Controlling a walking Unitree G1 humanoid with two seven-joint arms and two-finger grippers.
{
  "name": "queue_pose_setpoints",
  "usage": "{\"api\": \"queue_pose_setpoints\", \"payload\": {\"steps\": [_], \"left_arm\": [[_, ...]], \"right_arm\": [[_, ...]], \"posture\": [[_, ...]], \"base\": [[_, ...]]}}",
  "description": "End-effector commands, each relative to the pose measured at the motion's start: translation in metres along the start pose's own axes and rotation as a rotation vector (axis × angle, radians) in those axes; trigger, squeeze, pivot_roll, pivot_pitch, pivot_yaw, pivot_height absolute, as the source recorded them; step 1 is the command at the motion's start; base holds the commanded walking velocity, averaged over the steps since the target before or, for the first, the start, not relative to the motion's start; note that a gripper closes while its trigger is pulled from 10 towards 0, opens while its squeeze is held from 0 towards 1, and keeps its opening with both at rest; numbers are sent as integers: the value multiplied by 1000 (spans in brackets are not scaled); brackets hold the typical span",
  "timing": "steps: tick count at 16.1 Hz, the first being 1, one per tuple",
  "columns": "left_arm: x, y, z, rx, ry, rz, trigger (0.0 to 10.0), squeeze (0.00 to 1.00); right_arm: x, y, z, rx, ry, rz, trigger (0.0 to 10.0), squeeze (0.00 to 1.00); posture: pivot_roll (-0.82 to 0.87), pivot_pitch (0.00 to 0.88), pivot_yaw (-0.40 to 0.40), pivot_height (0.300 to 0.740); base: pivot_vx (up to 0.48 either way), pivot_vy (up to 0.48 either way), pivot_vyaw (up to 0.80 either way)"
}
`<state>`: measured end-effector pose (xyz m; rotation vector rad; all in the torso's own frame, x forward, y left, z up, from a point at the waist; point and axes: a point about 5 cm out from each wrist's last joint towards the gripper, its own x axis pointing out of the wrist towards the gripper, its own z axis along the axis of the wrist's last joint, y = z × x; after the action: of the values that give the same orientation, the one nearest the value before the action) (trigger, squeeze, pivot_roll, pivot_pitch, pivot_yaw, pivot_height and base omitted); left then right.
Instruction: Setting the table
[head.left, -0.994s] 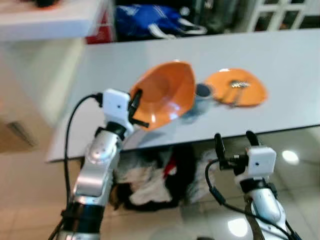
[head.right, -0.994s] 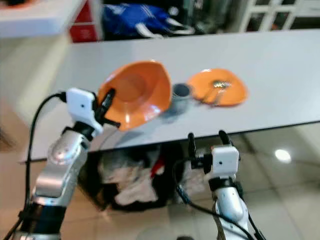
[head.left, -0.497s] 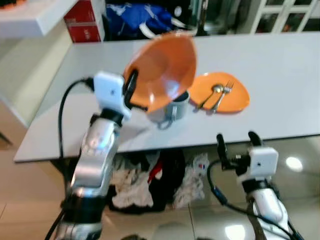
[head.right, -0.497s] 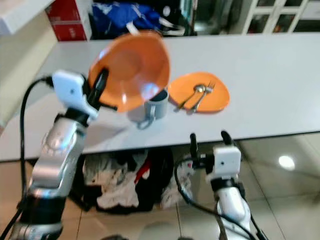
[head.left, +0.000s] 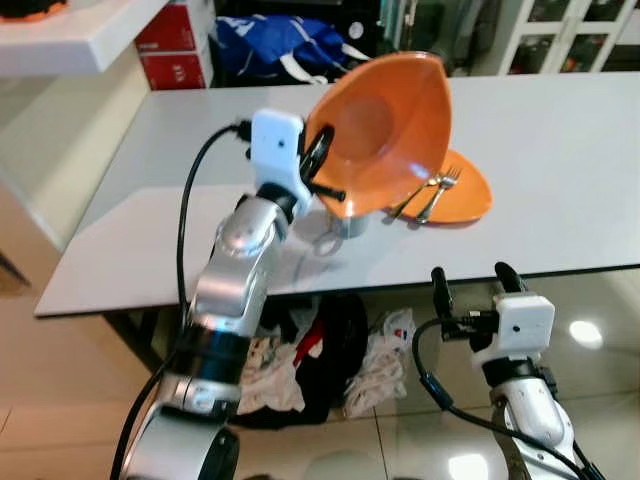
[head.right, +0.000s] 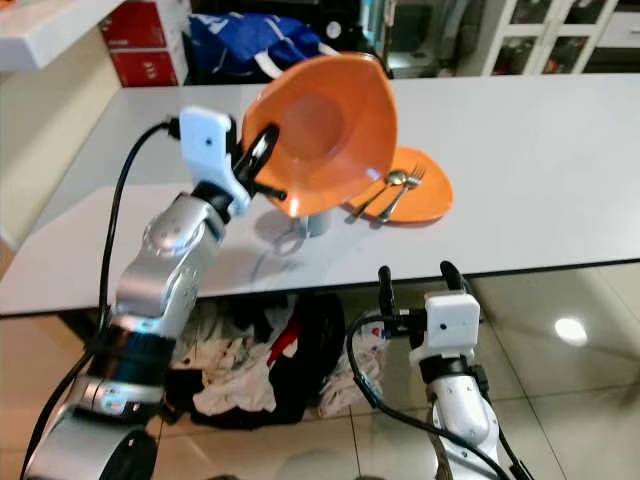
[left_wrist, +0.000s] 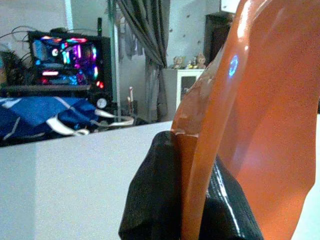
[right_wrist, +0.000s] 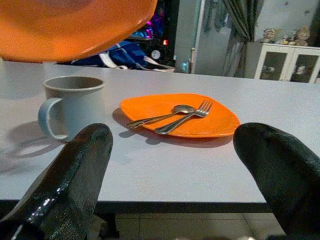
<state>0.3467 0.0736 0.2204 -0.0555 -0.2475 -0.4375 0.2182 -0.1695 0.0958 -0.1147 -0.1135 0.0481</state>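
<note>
the left claw (head.left: 322, 172) pinches the rim of an orange bowl (head.left: 385, 130), one black finger on each face of the rim, and holds it tilted on edge in the air above the grey surface (head.left: 560, 150), its hollow turned toward the camera. in the left wrist view the fingers (left_wrist: 155, 200) press against both sides of the bowl's thin orange wall. just beneath the raised bowl a grey mug (right_wrist: 70, 105) stands upright on the surface, its handle facing the near edge. beside the mug lies a flat orange plate (right_wrist: 180, 116) carrying a spoon (right_wrist: 162, 115) and a fork (right_wrist: 187, 116) side by side, their heads pointing away from the robot. the right claw (head.left: 468, 285) hangs in front of the surface's near edge, its two fingers spread wide and holding nothing, pointing toward the plate. under the surface a heap of clothes (head.left: 310, 360) sits on the tiled floor (head.left: 60, 400). behind the surface are a blue bag (head.left: 275, 45) and a red box (head.left: 175, 45).
</note>
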Motion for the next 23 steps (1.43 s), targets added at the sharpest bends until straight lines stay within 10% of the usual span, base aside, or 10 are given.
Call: {"api": "queue_pose_setpoints", "payload": {"steps": [1, 14, 23], "left_arm": [[8, -5, 16, -9, -62, -13, 0, 0], [24, -6, 31, -122, -79, 15, 0, 0], [63, 3, -7, -537, 259, 146, 0, 0]], "right_arm": [[0, 0, 1, -7, -6, -2, 10000, 0], [-7, -2, -7, 3, 19, 3, 10000, 0], [-18, -3, 9, -10, -9, 9, 10000, 0]], "posture": [[-159, 0, 40, 736], [-157, 6, 41, 736], [-213, 29, 66, 736]], "base": [[480, 0, 0], [332, 0, 0], [0, 0, 0]]}}
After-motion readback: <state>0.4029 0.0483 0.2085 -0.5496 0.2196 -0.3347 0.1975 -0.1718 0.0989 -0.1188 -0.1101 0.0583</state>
